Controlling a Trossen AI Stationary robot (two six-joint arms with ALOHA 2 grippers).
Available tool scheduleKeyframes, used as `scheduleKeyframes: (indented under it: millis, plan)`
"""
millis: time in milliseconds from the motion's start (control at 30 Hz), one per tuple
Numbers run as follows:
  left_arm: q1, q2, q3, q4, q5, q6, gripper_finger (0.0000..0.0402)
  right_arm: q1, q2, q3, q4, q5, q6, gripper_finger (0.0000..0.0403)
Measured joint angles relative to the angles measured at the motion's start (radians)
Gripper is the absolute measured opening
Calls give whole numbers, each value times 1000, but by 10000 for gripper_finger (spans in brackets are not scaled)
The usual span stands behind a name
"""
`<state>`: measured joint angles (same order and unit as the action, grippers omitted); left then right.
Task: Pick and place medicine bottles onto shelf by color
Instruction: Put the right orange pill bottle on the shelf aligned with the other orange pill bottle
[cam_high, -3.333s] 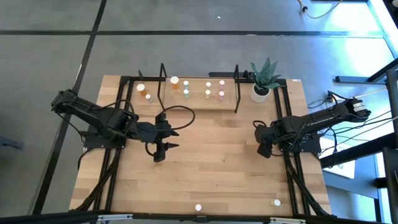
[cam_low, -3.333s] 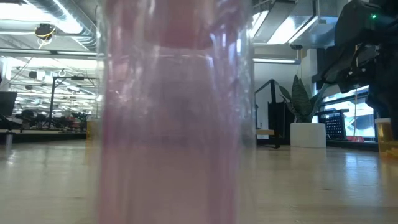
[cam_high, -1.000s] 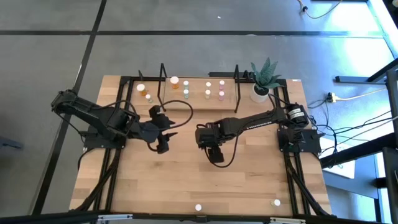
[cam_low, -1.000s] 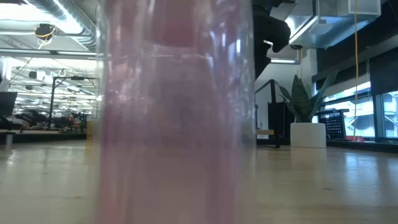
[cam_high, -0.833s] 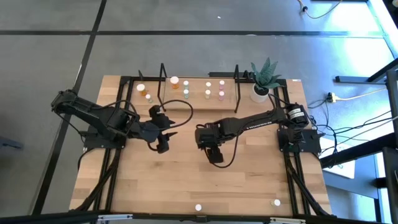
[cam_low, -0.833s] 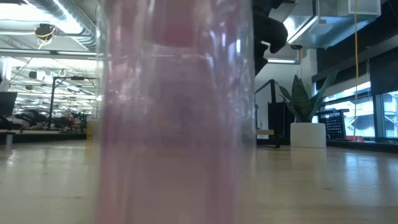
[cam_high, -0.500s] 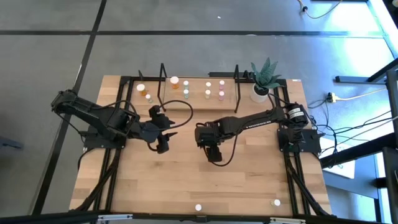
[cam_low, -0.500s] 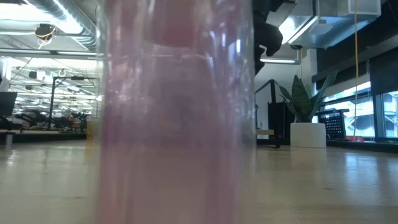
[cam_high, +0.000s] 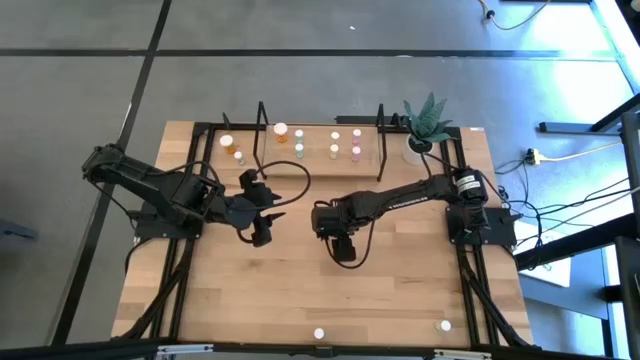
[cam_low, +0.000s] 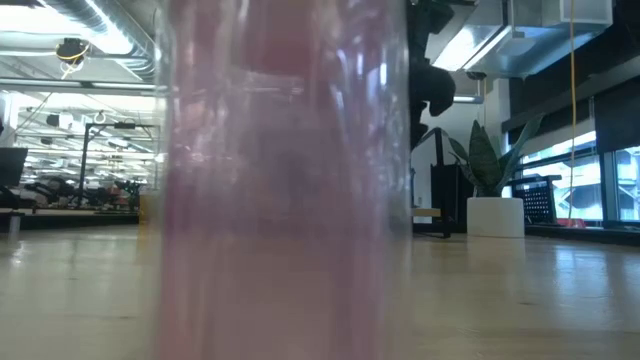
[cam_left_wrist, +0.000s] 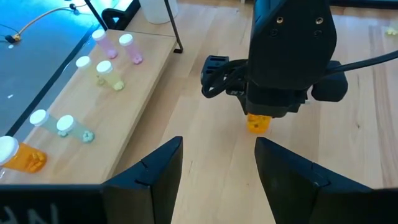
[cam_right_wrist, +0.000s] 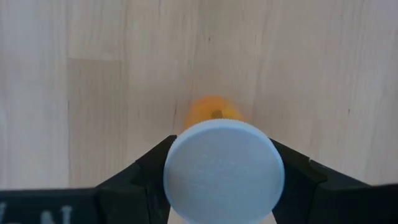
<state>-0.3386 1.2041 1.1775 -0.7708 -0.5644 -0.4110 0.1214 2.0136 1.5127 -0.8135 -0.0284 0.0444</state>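
The table (cam_high: 300, 300) is a light wooden plank top edged by a black frame, standing on a grey floor with dark seams; across it, the low view looks into a long hall with ceiling lights and windows, partly filled by 1 blurred pink bottle (cam_low: 285, 180) standing right at the lens. From the left, the left gripper (cam_high: 262, 236) hovers left of the table's middle, empty, its fingers (cam_left_wrist: 149, 180) set moderately apart. Behind it, along the far edge, the shelf (cam_high: 318, 158) is a pale board between thin black upright loops, carrying small white-capped bottles: an orange one (cam_high: 281, 133) at its left end, then green (cam_high: 299, 150), yellowish (cam_high: 334, 151) and pink (cam_high: 356, 152). Near the middle the right gripper (cam_high: 342, 250) points straight down, its jaws clamped on the broad white cap of an orange bottle (cam_left_wrist: 258, 123) held upright, orange body below the fingers, just above or at the wood; which, I cannot tell. A potted plant (cam_high: 420, 135) in a white pot stands beside the shelf's right end. 2 more white caps (cam_high: 445, 325) show at the near edge.
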Motion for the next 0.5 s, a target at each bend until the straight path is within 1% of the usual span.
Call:
scheduleKeyframes:
  millis: [133, 333, 500]
  plan:
    - [0, 0, 0, 0, 0, 0, 194, -1, 0, 0, 0, 0, 0, 205]
    - [0, 0, 0, 0, 0, 0, 194, -1, 0, 0, 0, 0, 3, 223]
    - [0, 0, 0, 0, 0, 0, 194, -1, 0, 0, 1, 0, 3, 226]
